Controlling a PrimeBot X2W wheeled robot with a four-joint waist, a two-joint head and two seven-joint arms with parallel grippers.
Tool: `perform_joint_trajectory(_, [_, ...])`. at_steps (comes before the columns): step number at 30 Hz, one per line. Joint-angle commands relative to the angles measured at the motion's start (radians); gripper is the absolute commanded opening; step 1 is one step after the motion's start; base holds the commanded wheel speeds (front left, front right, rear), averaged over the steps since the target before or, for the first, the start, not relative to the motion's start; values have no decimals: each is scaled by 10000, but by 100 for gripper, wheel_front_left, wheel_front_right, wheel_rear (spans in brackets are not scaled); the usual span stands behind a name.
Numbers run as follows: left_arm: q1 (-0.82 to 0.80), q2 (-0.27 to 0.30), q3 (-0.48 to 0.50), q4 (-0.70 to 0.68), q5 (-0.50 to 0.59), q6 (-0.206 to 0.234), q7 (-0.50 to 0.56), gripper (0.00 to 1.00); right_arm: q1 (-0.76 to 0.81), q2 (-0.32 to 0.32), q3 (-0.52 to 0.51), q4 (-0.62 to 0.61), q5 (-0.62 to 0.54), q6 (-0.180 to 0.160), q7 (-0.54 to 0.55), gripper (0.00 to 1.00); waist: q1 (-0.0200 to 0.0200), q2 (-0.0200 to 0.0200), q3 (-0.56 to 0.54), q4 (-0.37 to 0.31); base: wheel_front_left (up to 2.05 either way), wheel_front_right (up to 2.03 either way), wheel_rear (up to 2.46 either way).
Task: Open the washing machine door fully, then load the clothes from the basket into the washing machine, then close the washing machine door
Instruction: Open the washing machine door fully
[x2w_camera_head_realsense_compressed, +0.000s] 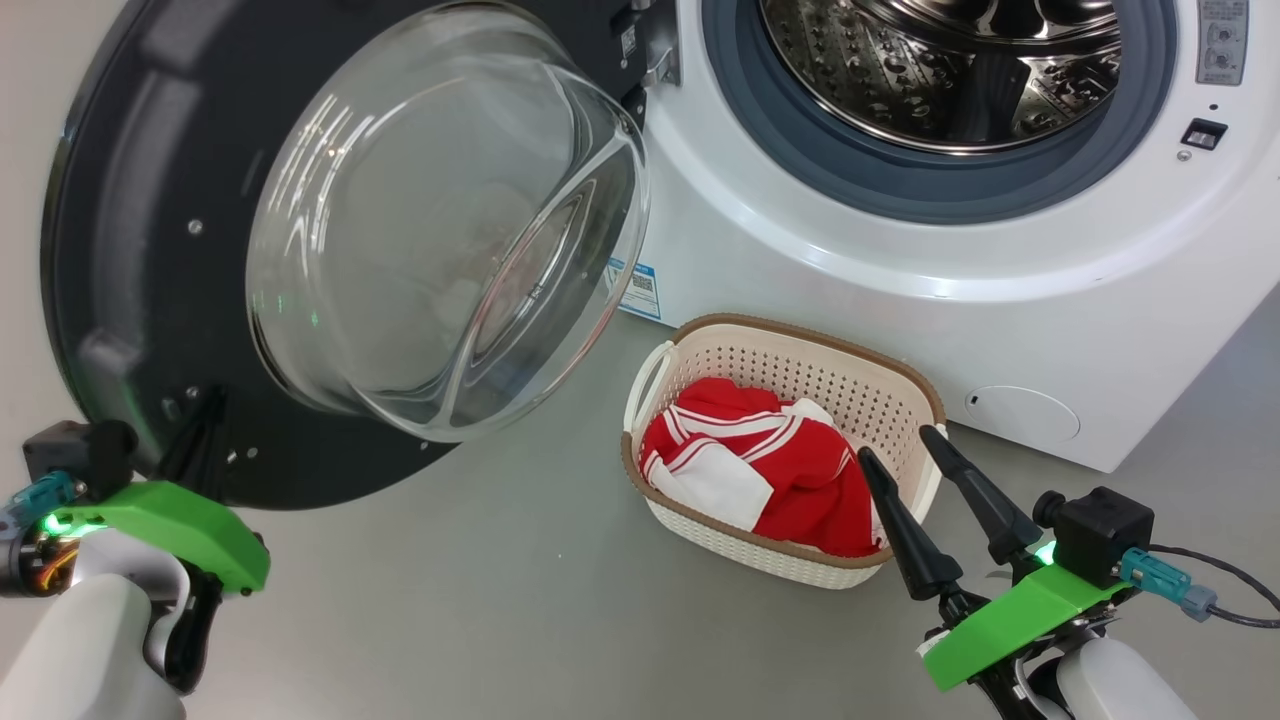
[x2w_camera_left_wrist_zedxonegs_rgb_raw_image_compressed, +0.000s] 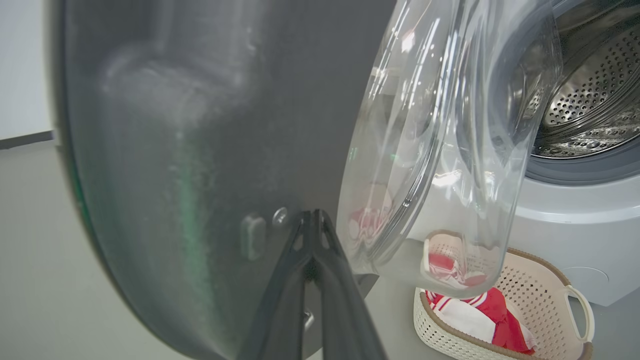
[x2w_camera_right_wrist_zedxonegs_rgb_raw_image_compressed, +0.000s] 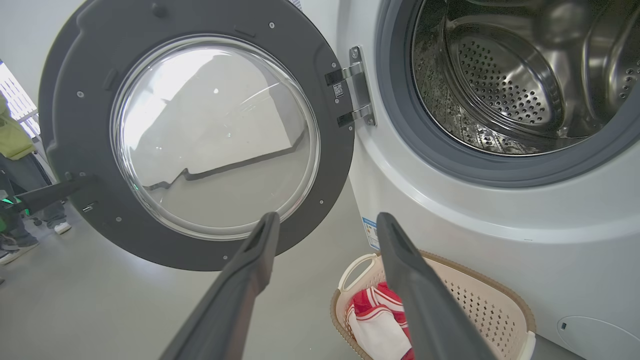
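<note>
The big round black washing machine door with the dark grey inner face (x2w_camera_head_realsense_compressed: 130, 250) is standing wide open. It is swung out to the left of the big white boxy washing machine (x2w_camera_head_realsense_compressed: 900, 290). The door's bulging clear glass bowl (x2w_camera_head_realsense_compressed: 440, 220) is sticking out into the room. The shiny steel drum with little holes (x2w_camera_head_realsense_compressed: 940, 70) is showing inside the grey rubber ring (x2w_camera_head_realsense_compressed: 770, 150).

The small cream plastic basket with holes in its sides and a brown rim (x2w_camera_head_realsense_compressed: 800, 372) is sitting on the grey floor (x2w_camera_head_realsense_compressed: 480, 600), just in front of the machine and below the round opening. The bundle of bright red clothes with white stripes (x2w_camera_head_realsense_compressed: 790, 470) is lying inside the basket.

The left gripper (x2w_camera_left_wrist_zedxonegs_rgb_raw_image_compressed: 312, 220) is pressing its two long dark fingers tight together and is holding nothing. Its tips are pointing at the lower part of the door's inner face, very near it. Whether they are touching is hard to tell. The right gripper (x2w_camera_head_realsense_compressed: 897, 445) is hanging with its fingers spread wide apart, holding nothing, its tips near the basket's right side.

A person (x2w_camera_right_wrist_zedxonegs_rgb_raw_image_compressed: 12, 150) is standing far off past the door.
</note>
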Motion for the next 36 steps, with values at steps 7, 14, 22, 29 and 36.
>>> perform_joint_trajectory(7, [-719,717,-101,393,-481,-14,-344,0,-226,-15,138,-198,66,16,-120,100,0,0,18,-75,0,0,0])
perform_joint_trajectory(14, [-766,796,-497,501,-777,-14,-486,0,-209,-27,112,-178,72,16,-120,100,0,0,-24,-55,0,0,0])
perform_joint_trajectory(22, [-708,882,-719,410,-920,-15,-544,0,-170,-14,107,-168,91,16,-120,100,0,0,-114,-42,0,0,0])
perform_joint_trajectory(29, [-431,913,-659,91,-828,-15,-559,0,-179,-5,138,-178,128,16,-120,100,0,0,-195,-183,0,0,0])
perform_joint_trajectory(36, [168,931,-271,-542,-601,-5,-561,0,-68,-3,156,-172,206,16,-120,100,0,0,-343,-470,0,0,0])
